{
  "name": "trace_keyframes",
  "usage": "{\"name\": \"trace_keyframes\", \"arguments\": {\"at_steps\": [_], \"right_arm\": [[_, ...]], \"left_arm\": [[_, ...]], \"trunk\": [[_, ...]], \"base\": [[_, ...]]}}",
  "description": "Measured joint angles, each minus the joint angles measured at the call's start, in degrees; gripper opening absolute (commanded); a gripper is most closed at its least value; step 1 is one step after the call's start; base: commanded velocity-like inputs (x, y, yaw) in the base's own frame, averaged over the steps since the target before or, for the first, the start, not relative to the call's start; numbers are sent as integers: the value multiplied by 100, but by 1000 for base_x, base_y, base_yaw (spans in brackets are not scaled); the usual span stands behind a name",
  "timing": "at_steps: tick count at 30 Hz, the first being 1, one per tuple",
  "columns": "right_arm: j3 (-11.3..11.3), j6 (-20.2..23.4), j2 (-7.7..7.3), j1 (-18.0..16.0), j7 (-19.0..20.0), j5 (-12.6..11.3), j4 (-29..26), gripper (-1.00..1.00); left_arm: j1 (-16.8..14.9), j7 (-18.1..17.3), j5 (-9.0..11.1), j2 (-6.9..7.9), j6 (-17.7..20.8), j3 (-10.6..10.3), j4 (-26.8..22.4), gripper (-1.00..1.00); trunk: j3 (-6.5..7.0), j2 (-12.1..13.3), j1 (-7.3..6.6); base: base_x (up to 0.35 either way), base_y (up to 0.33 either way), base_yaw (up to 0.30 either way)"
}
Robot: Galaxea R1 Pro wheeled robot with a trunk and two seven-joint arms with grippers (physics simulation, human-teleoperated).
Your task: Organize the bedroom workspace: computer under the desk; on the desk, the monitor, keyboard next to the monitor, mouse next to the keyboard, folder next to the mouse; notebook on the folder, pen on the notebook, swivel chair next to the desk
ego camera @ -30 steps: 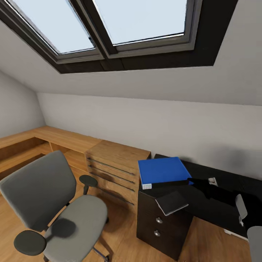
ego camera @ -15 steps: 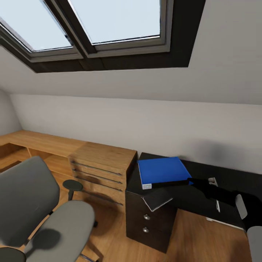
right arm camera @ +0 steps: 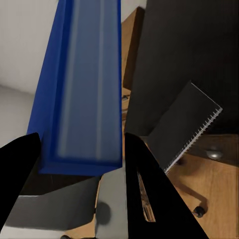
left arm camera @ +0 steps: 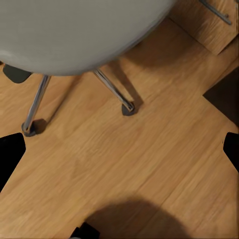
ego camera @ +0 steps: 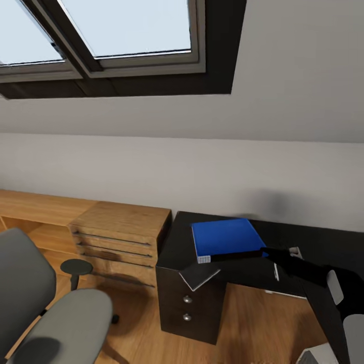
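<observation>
My right gripper (ego camera: 265, 252) is shut on one edge of the bright blue folder (ego camera: 225, 238), holding it flat just above the left end of the black desk (ego camera: 174, 242). In the right wrist view the folder (right arm camera: 82, 84) sits between my black fingers (right arm camera: 20, 164). A thin grey notebook (ego camera: 200, 275) lies on the desk's front corner, partly overhanging it, and appears again as the notebook (right arm camera: 186, 127). A thin white pen (ego camera: 276, 271) lies on the desk beside my right arm. The grey swivel chair (ego camera: 30, 303) stands at the lower left. My left gripper (left arm camera: 119, 152) is open above the wood floor near the chair's chrome legs (left arm camera: 112, 89).
A light-wood drawer chest (ego camera: 119, 237) stands against the desk's left side, with a low wooden shelf (ego camera: 35, 207) running along the wall. The desk's drawer unit has round silver knobs (ego camera: 187, 299). Skylight windows (ego camera: 126, 30) sit in the sloped ceiling. A small white piece is part of my right gripper.
The view has swung to the right, so chair, chest and desk sit further left in the picture. The folder in my right gripper now hangs over the desk's left end.
</observation>
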Motion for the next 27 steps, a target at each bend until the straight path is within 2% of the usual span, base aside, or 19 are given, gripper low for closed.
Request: {"name": "trace_keyframes", "arguments": {"at_steps": [6,14,22,27], "right_arm": [[1,-24,0,0,2,-8,102,-100],[1,-362,0,0,-121,-6,130,-100],[1,-417,2,0,-163,-9,156,-100],[0,-415,14,-1,-165,-18,157,-100]], "left_arm": [[0,0,3,0,0,0,0,100],[0,0,3,0,0,0,0,100],[0,0,5,0,0,0,0,100],[1,0,6,0,0,0,-1,100]], "trunk": [[-18,0,0],[-45,0,0],[-69,0,0],[-74,-1,0]], "base": [[0,0,-267],[0,0,-266],[0,0,-264],[0,0,-112]]}}
